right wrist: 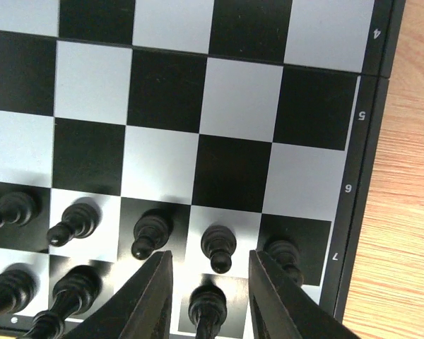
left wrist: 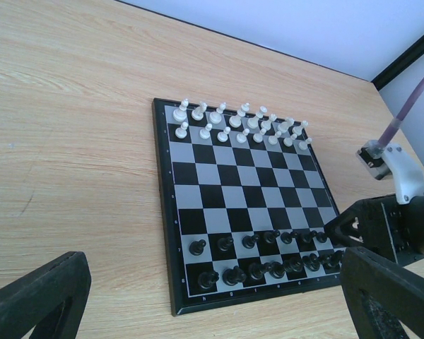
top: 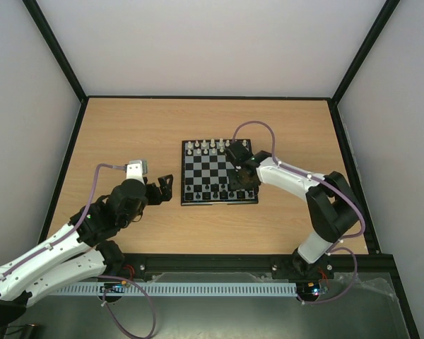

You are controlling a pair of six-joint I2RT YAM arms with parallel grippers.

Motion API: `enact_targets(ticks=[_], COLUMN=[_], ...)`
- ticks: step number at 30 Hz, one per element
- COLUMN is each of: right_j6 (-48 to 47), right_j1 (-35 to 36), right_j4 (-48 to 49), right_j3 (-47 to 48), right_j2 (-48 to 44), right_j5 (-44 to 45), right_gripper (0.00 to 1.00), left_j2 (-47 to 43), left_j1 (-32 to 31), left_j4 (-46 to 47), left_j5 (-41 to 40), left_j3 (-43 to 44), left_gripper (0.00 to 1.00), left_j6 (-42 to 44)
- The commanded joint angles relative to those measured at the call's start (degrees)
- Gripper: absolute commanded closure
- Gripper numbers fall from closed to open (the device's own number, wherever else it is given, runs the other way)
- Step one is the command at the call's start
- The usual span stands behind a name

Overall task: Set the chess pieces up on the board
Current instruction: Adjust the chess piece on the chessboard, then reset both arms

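White pieces (left wrist: 240,120) filled the board's (left wrist: 233,196) far rows on the surface (left wrist: 78,106). Black pieces (right wrist: 150,233) crowded the right fingers (right wrist: 145,300), slightly spread around one piece (right wrist: 207,305), not touching. Left fingers (left wrist: 35,296) gaped wide, beside the board.

Right end effector (right wrist: 208,267), jaws apart, around black chess piece (right wrist: 206,308)

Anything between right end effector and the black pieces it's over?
Nothing visible. The right end effector is open, its fingers straddling a black pawn and a black piece nearer the board edge, seemingly touching neither.
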Motion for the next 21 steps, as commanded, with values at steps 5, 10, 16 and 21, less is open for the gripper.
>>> enact_targets(ticks=[5, 10, 16, 21], right_j6=[-0.15, -0.66, -0.97, -1.17], right_j1=[-0.16, -0.16, -0.16, -0.08], right_j4=[-2.19, -1.41, -1.03, -1.23], right_j3=[0.94, 0.27, -0.28, -0.03], right_j2=[-5.28, -7.26, -9.27, -9.74], right_j5=[-1.97, -6.25, -8.48, -9.50], right_gripper=[0.65, 0.64, 0.63, 0.57], left_j2=[0.34, 0.96, 0.70, 0.91], left_j1=[0.32, 0.33, 0.27, 0.29], left_j4=[0.66, 1.03, 2.03, 2.58], left_j5=[-0.03, 0.10, 0.38, 0.31], left_j3=[0.34, 0.29, -0.42, -0.32], left_gripper=[0.01, 0.01, 0.01, 0.00], left_j6=[-0.04, -0.04, 0.31, 0.59])
